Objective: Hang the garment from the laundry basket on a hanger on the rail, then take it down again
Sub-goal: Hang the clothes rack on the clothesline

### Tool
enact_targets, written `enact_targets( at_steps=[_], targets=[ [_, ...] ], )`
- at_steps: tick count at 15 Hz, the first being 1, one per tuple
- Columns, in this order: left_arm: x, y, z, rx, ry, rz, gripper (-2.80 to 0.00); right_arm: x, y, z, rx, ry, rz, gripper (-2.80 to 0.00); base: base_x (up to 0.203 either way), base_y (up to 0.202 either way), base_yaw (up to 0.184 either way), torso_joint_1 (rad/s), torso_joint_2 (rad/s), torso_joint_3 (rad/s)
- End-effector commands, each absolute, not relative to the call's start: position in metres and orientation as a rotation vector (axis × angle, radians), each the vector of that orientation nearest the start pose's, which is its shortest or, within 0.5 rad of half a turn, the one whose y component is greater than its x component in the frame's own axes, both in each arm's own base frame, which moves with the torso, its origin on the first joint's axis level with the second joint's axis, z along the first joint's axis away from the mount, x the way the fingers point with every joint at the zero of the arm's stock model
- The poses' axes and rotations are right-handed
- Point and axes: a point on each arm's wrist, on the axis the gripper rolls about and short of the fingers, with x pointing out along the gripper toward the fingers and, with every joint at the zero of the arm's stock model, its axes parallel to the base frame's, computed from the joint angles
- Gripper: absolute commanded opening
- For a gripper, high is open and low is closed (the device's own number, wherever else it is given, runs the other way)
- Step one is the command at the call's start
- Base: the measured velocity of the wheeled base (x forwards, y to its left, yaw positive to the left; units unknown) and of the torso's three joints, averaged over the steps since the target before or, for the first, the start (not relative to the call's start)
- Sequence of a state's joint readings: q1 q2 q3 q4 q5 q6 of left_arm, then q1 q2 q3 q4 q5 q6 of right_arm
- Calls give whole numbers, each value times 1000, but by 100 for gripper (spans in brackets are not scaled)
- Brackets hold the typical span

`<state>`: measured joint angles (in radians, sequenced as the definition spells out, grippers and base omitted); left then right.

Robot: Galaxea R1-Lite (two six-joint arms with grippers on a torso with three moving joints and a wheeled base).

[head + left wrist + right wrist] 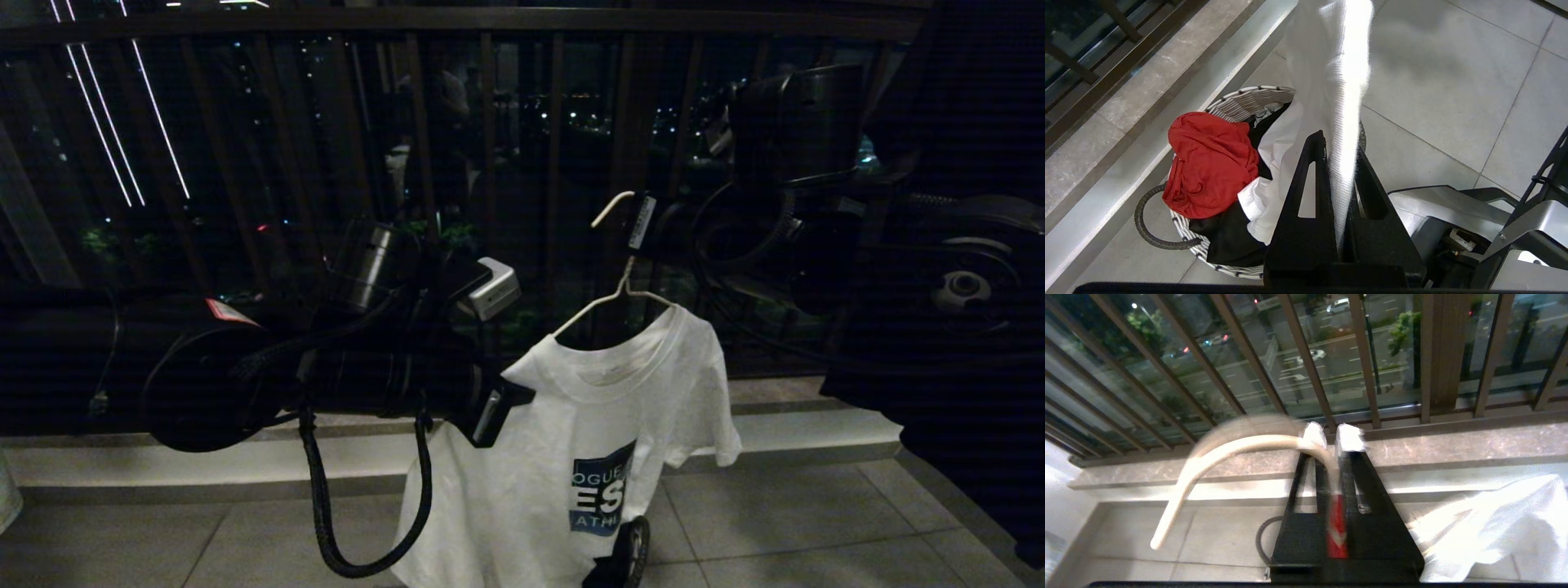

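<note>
The garment (588, 425), a white T-shirt with a blue-and-black chest graphic, hangs on the thin white hanger (620, 294) in front of the balcony bars. My left gripper (498, 412) (1340, 143) is shut on a fold of the garment (1331, 61) at its shoulder side, above the laundry basket (1241, 102). My right gripper (641, 220) (1331, 437) is at the hanger's neck; its jaws stand slightly apart with the blurred hanger hook (1229, 447) running between them. The garment (1494, 522) droops beside that hand. The rail is out of view.
In the basket lie a red cloth (1208, 159) and a black garment (1229, 237). The dark balcony railing (555, 163) and a stone ledge (245, 465) run close behind. My grey base (1453, 212) and a wheel (633, 547) sit on the tiled floor below.
</note>
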<state>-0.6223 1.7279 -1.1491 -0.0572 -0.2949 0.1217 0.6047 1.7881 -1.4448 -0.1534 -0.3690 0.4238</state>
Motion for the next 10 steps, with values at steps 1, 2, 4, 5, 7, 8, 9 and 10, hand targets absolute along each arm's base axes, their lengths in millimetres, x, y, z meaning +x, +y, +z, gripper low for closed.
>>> enact_targets(
  at_steps=[1, 2, 4, 5, 7, 8, 9, 10],
  targets=[
    [258, -192, 216, 197, 468, -927, -280, 296, 195, 283, 321, 223, 194, 0, 0, 0, 0, 0, 0, 0],
    [258, -192, 216, 196, 467, -925, -280, 296, 195, 283, 316, 222, 195, 0, 0, 0, 0, 0, 0, 0],
    [258, -191, 217, 192, 464, -925, -280, 296, 195, 282, 316, 222, 195, 0, 0, 0, 0, 0, 0, 0],
    [259, -191, 217, 192, 464, -923, -280, 296, 195, 282, 317, 221, 195, 0, 0, 0, 0, 0, 0, 0],
    [261, -188, 219, 189, 460, -914, -280, 294, 194, 285, 319, 216, 195, 0, 0, 0, 0, 0, 0, 0],
    [262, -187, 220, 187, 457, -907, -280, 291, 192, 288, 320, 211, 196, 0, 0, 0, 0, 0, 0, 0],
    [262, -186, 221, 186, 454, -905, -280, 286, 188, 292, 319, 203, 198, 0, 0, 0, 0, 0, 0, 0],
    [261, -183, 223, 181, 447, -901, -280, 279, 183, 298, 305, 191, 200, 0, 0, 0, 0, 0, 0, 0]
  ],
)
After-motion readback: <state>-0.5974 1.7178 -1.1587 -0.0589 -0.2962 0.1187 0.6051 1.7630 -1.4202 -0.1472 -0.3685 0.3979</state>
